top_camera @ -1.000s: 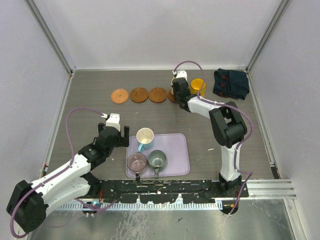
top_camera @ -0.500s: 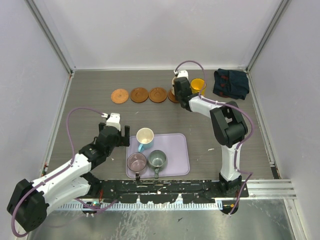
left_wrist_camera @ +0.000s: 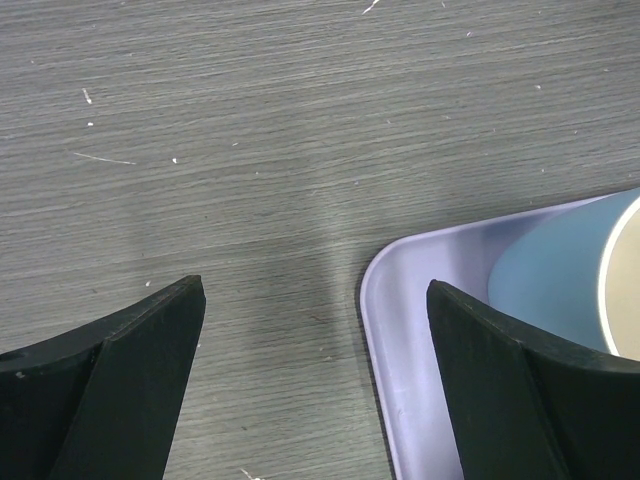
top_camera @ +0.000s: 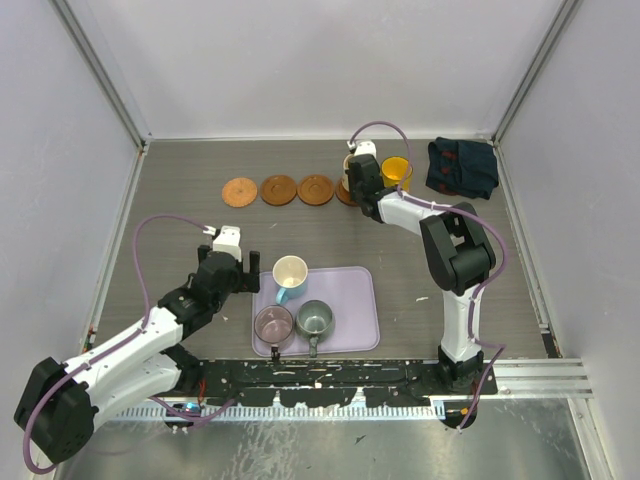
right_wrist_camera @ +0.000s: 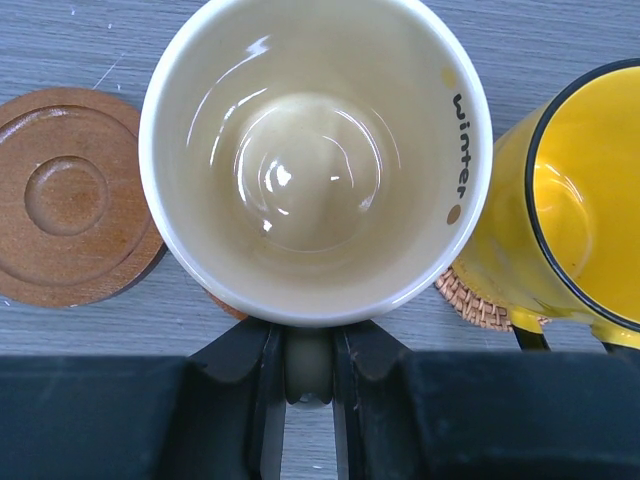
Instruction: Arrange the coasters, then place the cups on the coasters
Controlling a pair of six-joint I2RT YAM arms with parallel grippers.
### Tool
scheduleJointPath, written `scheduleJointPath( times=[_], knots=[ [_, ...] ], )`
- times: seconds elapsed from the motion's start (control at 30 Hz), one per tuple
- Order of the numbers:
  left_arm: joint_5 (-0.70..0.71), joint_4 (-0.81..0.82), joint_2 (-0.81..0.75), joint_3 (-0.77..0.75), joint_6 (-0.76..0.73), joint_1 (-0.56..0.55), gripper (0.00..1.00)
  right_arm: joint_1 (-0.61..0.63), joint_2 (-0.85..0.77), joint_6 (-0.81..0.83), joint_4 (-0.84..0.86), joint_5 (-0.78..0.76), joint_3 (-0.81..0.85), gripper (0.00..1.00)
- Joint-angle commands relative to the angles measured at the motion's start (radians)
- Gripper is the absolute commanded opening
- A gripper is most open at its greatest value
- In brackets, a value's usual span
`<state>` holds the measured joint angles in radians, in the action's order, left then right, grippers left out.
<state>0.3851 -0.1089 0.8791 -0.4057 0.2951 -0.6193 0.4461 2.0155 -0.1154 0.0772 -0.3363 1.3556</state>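
Note:
Three orange-brown coasters [top_camera: 278, 189] lie in a row at the back, and a fourth [top_camera: 345, 194] is mostly under my right gripper [top_camera: 358, 183]. In the right wrist view that gripper [right_wrist_camera: 308, 345] is shut on the handle of the cream cup [right_wrist_camera: 315, 150], which is over a coaster sliver [right_wrist_camera: 224, 304]; contact cannot be told. The yellow cup [right_wrist_camera: 570, 220] stands on a woven coaster [right_wrist_camera: 466, 296] just right of it. The light blue cup [top_camera: 290, 272], mauve cup [top_camera: 273, 323] and grey-green cup [top_camera: 314, 318] stand on the lavender tray [top_camera: 352, 300]. My left gripper [left_wrist_camera: 315, 290] is open at the tray's corner [left_wrist_camera: 385, 320].
A dark blue cloth [top_camera: 462, 167] lies at the back right corner. Side walls and metal rails close in the table. In the left wrist view the light blue cup [left_wrist_camera: 545, 280] stands just beyond the right finger [left_wrist_camera: 520, 390].
The right wrist has stayed in place with the cream cup. The left arm has not moved.

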Motion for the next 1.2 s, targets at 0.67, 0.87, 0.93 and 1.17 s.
scheduleJointPath(
  times=[0.67,0.87,0.93,1.17],
  knots=[
    [-0.010,0.049,-0.014,-0.031,0.004,0.007,0.93,0.011,-0.070,-0.047,0.044,-0.002,0.018,0.01],
    [-0.012,0.050,-0.016,-0.031,0.006,0.008,0.93,0.014,-0.057,-0.048,0.019,0.001,0.045,0.01],
    [-0.013,0.051,-0.015,-0.031,0.006,0.008,0.93,0.017,-0.055,-0.048,0.008,0.003,0.055,0.01],
    [-0.017,0.057,-0.008,-0.033,0.006,0.008,0.93,0.025,-0.058,-0.046,-0.014,0.002,0.074,0.01]
  ],
)
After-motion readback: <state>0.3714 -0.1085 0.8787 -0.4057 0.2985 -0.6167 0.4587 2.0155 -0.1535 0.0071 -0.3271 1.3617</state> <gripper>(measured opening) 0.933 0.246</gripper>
